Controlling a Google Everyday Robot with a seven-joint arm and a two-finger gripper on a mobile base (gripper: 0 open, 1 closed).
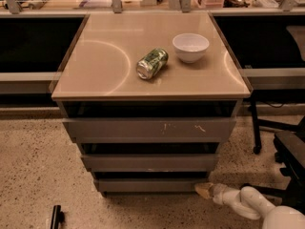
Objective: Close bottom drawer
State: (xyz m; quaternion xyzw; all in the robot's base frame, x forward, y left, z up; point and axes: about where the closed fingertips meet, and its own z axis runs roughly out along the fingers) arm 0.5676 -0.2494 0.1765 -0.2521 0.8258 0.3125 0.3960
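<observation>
The cabinet has three grey handleless drawers under a beige top (109,75). The bottom drawer (150,185) is the lowest and narrowest front, just above the floor, with a dark gap above it. The middle drawer (150,162) is slightly wider. The top drawer (150,129) is tall with pale scratch marks. My gripper (204,190) is at the end of the white arm (248,204), low at the lower right. Its pale tip sits at the right end of the bottom drawer's front.
A green can (152,63) lies on its side on the cabinet top next to a white bowl (190,47). A black office chair base (286,151) stands at the right. A small dark object (56,217) lies on the speckled floor at lower left.
</observation>
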